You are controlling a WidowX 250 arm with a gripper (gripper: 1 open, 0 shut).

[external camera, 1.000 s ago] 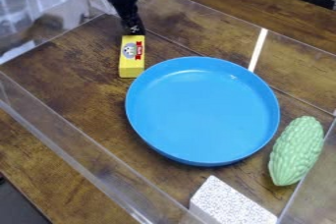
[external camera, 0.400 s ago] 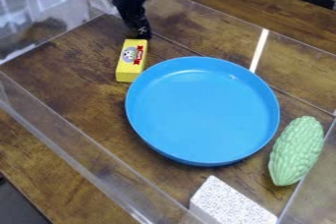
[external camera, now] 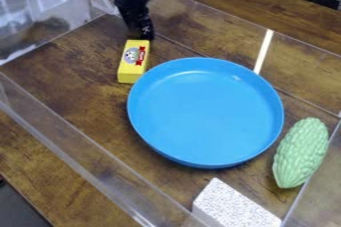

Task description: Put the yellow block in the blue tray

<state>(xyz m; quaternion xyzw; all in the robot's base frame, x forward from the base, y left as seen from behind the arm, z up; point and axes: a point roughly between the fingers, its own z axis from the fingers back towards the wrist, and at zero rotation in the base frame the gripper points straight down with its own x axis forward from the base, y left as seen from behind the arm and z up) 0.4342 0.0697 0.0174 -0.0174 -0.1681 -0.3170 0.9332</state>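
Yellow block point(external camera: 132, 60) lies flat on the dark wooden table point(external camera: 67, 102), toward its far left part, with the red-and-white sticker facing up and its long side running roughly toward the far edge. It sits just outside the upper-left rim of the blue tray point(external camera: 206, 110), very close to it, though whether the two touch cannot be told; it is not in the tray. Compared with a second ago, the block has turned slightly: its near end has swung a little leftward and away from the tray rim, so it now lies more slanted than before, while against the frame just before this one it looks unchanged. The tray, the bumpy green oval object point(external camera: 301, 151) near the right edge and the white speckled sponge block point(external camera: 237, 205) at the near edge have all stayed where they were. The black gripper point(external camera: 139, 32) hangs from the top of the view, pointing steeply down at the table just beyond the block's far end; since a second ago it has shifted slightly to the right and now stands as it did in the last frame. Its fingers are dark against the wood and hard to separate, but they are spread apart and hold nothing; the block lies free beneath and just in front of them.
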